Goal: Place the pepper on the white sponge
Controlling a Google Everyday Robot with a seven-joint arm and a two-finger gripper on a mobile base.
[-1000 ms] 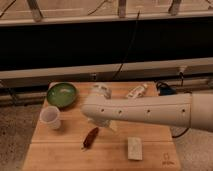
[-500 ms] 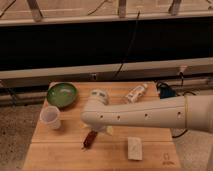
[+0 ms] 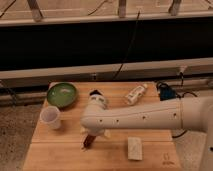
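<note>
The dark red pepper (image 3: 88, 143) lies on the wooden table (image 3: 55, 152), front and left of centre; only its lower end shows. My gripper (image 3: 94, 134) is at the end of the white arm (image 3: 145, 116), right above the pepper's upper end, and covers it. The white sponge (image 3: 134, 148) lies flat on the table to the right of the pepper, apart from it and from the gripper.
A green bowl (image 3: 62, 94) stands at the back left, with a translucent white cup (image 3: 50, 118) in front of it. A white bottle (image 3: 135, 94) lies at the back right. A dark object (image 3: 94, 93) shows behind the arm. Cables and a blue object (image 3: 167, 92) sit by the right edge.
The arm's end has moved forward and down to above the pepper's upper end. The pepper, sponge, cup and bowl have stayed where they were.
</note>
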